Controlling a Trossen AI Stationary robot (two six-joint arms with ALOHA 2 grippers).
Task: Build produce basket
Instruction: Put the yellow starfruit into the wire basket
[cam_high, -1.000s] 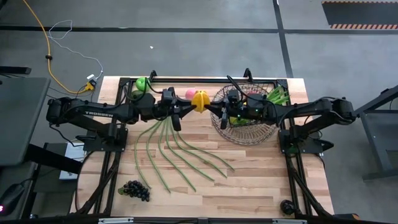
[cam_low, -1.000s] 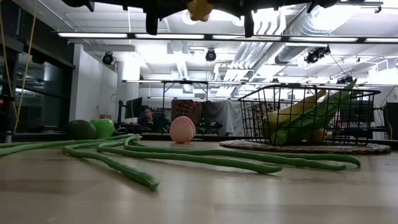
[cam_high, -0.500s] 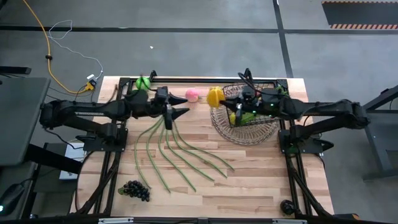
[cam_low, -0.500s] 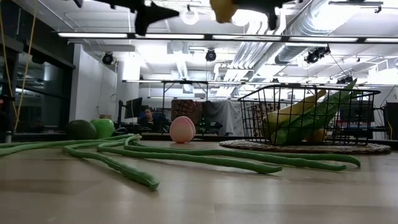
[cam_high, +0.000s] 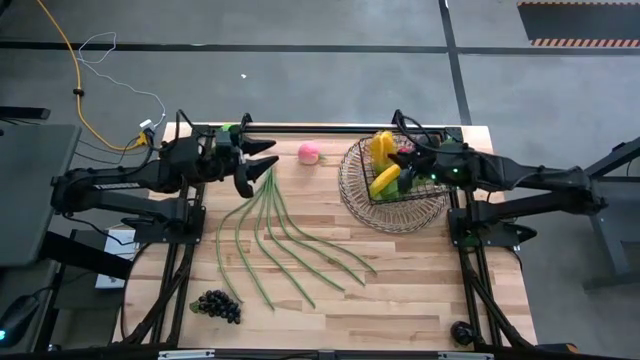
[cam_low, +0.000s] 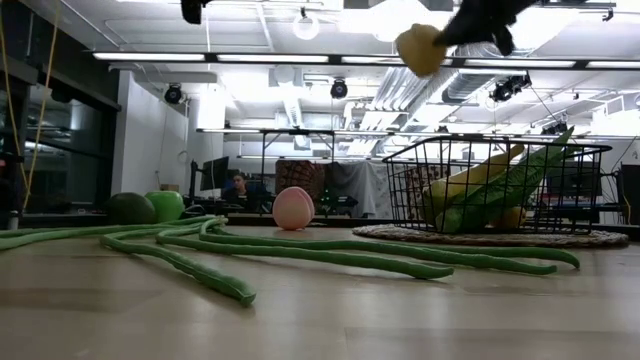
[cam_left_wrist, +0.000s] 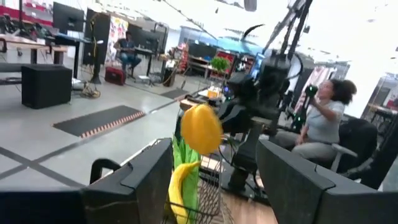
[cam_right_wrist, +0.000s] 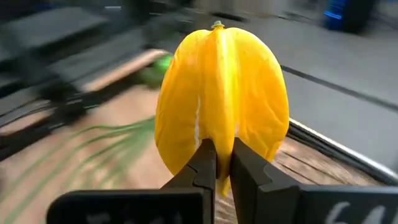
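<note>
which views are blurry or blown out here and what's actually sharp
Right wrist view: the yellow star fruit is sharp, the table behind it smeared. Left wrist view: the same fruit is soft, the upper right background washed out white. Low view: ceiling lights glare; the beans near the camera look soft. High view: evenly lit, sharp.

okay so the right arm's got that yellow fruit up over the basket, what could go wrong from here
The right gripper pinches only a thin lower edge of the yellow fruit, so it could slip out early. Dropped from this height above the basket, it might bounce off the banana already inside and roll onto the table.
</note>
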